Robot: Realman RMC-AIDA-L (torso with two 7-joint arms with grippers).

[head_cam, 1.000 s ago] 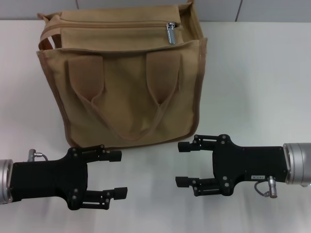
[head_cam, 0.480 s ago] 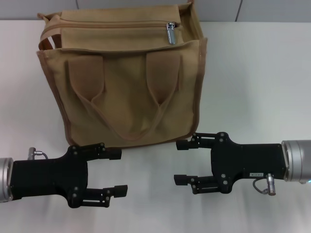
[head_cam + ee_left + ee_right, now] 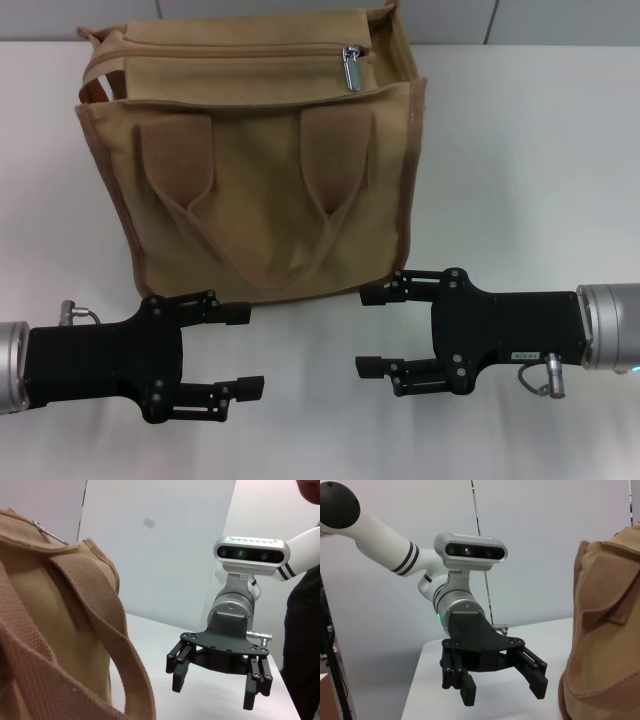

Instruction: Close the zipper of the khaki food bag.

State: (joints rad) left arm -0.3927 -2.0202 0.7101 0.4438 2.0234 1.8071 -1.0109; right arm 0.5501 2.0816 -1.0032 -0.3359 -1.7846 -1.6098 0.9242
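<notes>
A: We start with the long khaki-taped zipper (image 3: 230, 52) that runs across the top flap. From the head view we see its small shiny silver pull tab (image 3: 351, 68) hanging near the bag's right end, with the tape to its left looking closed.

B: And the boxy tan-khaki canvas food bag (image 3: 250, 160) with darker brown edge trim stands upright at the far middle of the white table (image 3: 520, 160), a looped fabric handle hanging down over the front panel facing us.

A: The left wrist view gives us what the head view cannot: the handle weave close up and a thin metal piece (image 3: 49, 532) poking above the bag's top edge.

B: We cannot read the zipper line itself from there, nor from the right wrist view, which shows only a corner of the bag.

A: The black left gripper (image 3: 245, 350) sits low over the table just in front of the bag's left bottom corner, jaws wide with nothing between them.

B: The black right gripper (image 3: 368, 332) is just in front of the bag's right bottom corner, upper finger close to the bottom trim, jaws also wide and empty. Each wrist view shows the opposite gripper spread open above the table.
</notes>
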